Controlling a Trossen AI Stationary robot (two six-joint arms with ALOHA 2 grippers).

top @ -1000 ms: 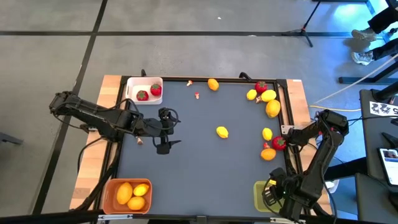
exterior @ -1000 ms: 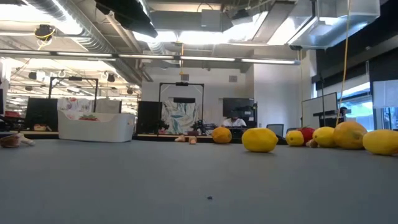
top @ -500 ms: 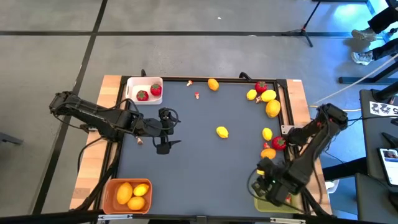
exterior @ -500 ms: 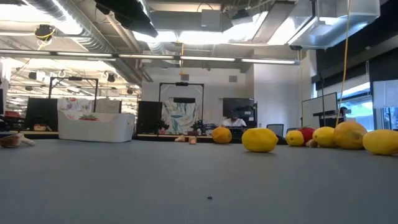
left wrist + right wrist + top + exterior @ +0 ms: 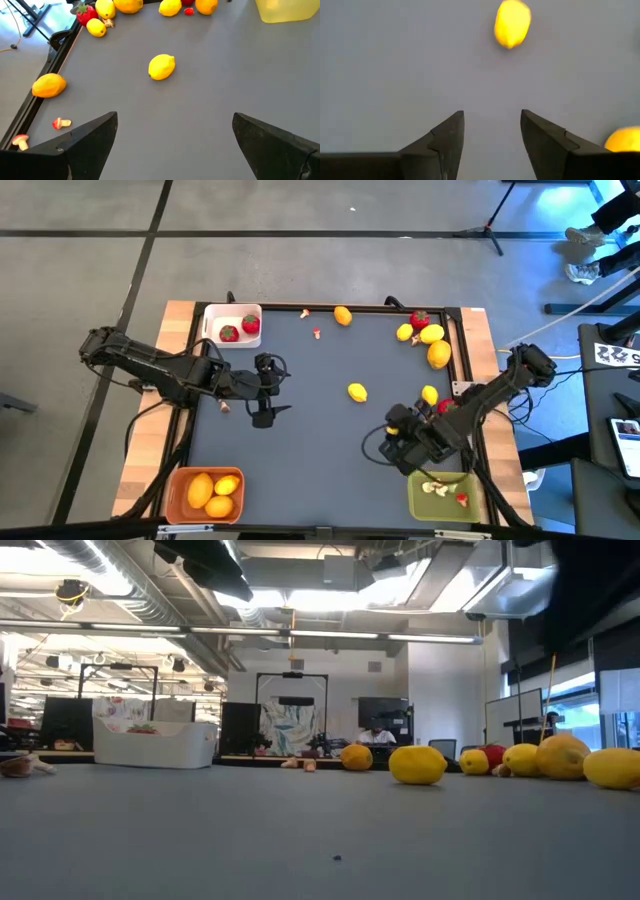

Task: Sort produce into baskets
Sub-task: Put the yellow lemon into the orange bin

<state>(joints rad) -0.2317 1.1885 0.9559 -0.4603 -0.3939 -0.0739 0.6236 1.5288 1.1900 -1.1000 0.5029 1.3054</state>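
Right tool (image 5: 392, 442) hovers over the dark grey worktop (image 5: 310, 440) near its right edge, just beside the olive-green rectangular plastic basket (image 5: 446, 495) at the near right corner; its fingers (image 5: 447, 137) stand apart, nothing between them, aimed at a lone yellow toy lemon (image 5: 357, 391) mid-worktop. Left tool (image 5: 262, 388) waits over the left half, spread wide and empty. Orange rectangular basket (image 5: 204, 490) at the near left corner holds lemons; white square basket (image 5: 232, 325) at the far left corner holds red strawberries. More fruit clusters along the right edge.
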